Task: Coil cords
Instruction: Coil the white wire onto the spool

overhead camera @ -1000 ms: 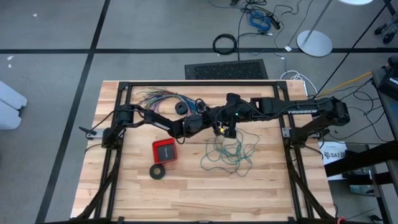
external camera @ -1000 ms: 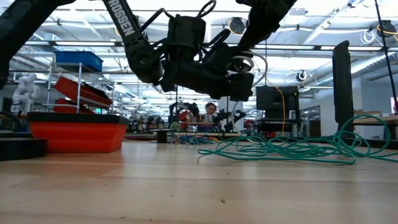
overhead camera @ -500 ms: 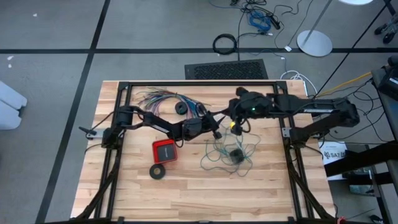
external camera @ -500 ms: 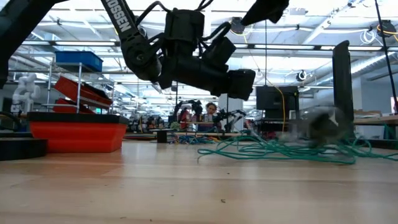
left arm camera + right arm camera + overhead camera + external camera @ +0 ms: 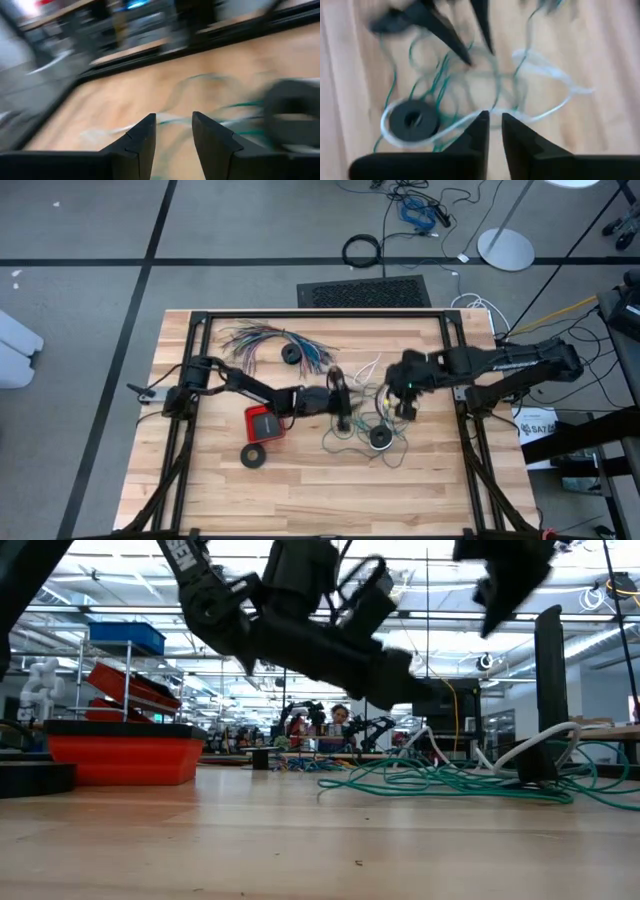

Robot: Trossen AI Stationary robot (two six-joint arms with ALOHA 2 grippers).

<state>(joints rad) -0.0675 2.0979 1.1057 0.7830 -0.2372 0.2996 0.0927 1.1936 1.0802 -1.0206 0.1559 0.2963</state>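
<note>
on the pale planked wooden bench (image 5: 200, 490) a loose tangle of thin teal-green wire (image 5: 352, 437) lies mid-bench, with a thin white cord (image 5: 366, 368) looping through it to a small black round disc (image 5: 381, 437). the left gripper (image 5: 343, 418) hangs over the tangle, fingers (image 5: 140, 142) apart and empty. the right gripper (image 5: 403, 408) hovers beside it, fingers (image 5: 475, 137) a narrow slit apart, holding nothing. a flat red square box (image 5: 265, 423) sits near.

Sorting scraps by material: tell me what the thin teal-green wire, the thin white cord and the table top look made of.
Thin teal-green wire: likely plastic-sheathed; limp loops. Thin white cord: smooth, probably plastic; springy curves. Table top: pale wood, visible plank joints, matte.
</note>
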